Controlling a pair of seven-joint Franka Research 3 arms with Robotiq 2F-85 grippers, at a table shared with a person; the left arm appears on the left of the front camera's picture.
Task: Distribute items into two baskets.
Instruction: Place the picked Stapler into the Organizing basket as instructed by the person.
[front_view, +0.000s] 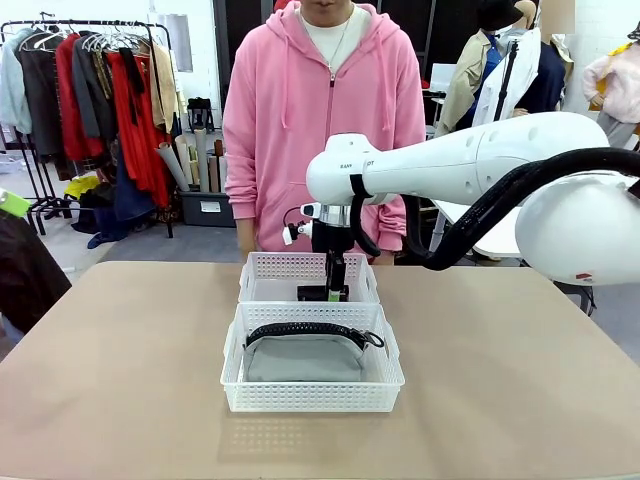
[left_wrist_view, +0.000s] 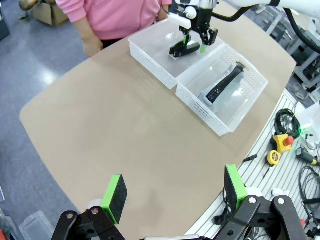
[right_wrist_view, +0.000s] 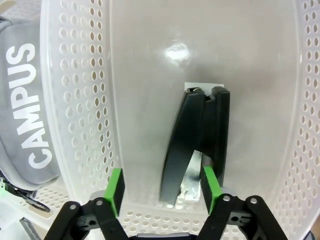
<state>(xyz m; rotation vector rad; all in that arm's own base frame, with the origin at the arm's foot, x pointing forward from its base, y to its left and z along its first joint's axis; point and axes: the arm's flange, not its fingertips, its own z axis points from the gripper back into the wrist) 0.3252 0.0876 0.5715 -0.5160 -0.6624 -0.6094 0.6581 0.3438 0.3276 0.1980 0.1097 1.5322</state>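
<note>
**Stapler down in the far basket, jaws apart**

Nearest, the left gripper (left_wrist_view: 172, 192) hangs wide open over bare tan tabletop (front_view: 120, 380), holding nothing. On to the larger white lattice plastic basket (front_view: 312, 395): the flat grey fabric pouch with black zipper (front_view: 305, 355) nearly spans it wall to wall. Touching behind it, the smaller white lattice basket (front_view: 265, 275) holds the small black stapler (right_wrist_view: 195, 145) on its floor, room either side. The right gripper (right_wrist_view: 162, 192) straddles the stapler, pads spread, one pad close against its side. Beyond stands a person in a pink hoodie (front_view: 325, 110).

Your left and right table (front_view: 120, 380) margins lie bare, passable. Two baskets (front_view: 312, 398) block centre near far edge; right gripper (front_view: 335, 292), jaws apart around stapler (right_wrist_view: 197, 145), fills farther basket; pouch (front_view: 305, 357) fills nearer one.
</note>
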